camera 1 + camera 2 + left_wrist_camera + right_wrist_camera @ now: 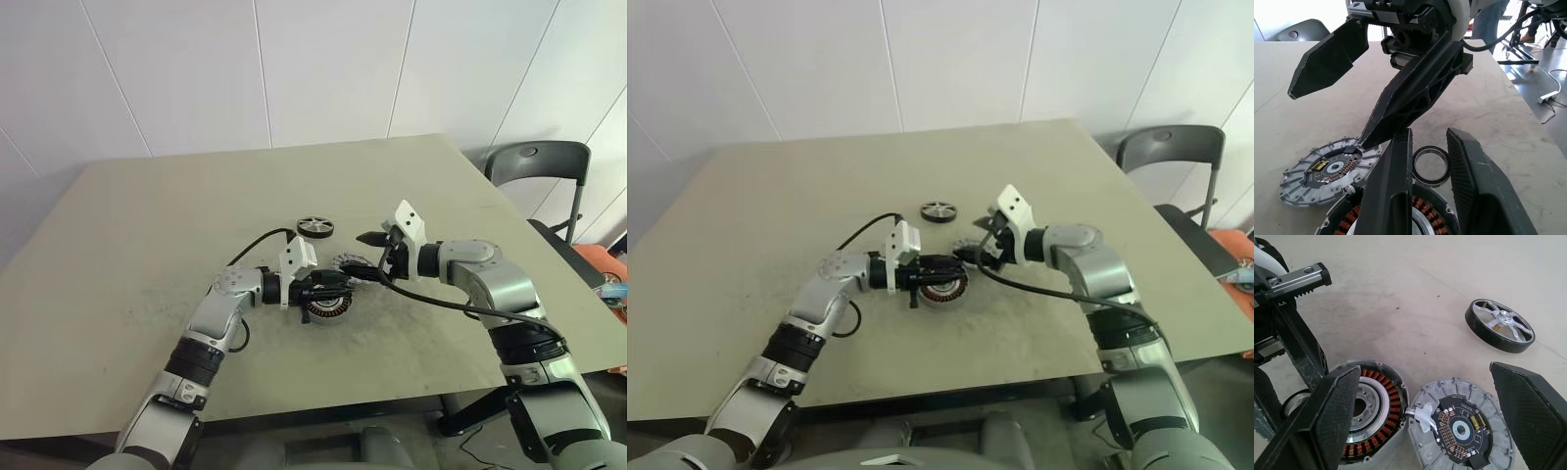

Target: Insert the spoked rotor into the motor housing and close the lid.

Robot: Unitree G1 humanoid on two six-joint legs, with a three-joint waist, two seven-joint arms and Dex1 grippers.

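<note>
Since the rotor has yet to go in, the job now is a clean pick, I judge. Across most of the head view spreads the table [147,245], with the parts gathered at its centre. Just below centre sits the motor housing [1371,413], open side up, its copper windings bare and its bore empty. Touching it on the right lies the lid [1462,426], circuit face up, joined to the housing by a short white lead. Well apart, above centre in the head view, the spoked rotor [315,227] lies flat and untouched. A small dark ring [1431,165] is held in the left pincer's fingertips.

Over the housing hangs the left pincer [333,287], its fingers narrowed with a slim gap and the ring between them. Over the lid hovers the right pincer [375,255], spread wide and empty.

To do this well, the right pincer should leave the lid, reach up-frame to the rotor, close across its dark rim, and keep it level. The left could steady the housing so it does not slide.
</note>
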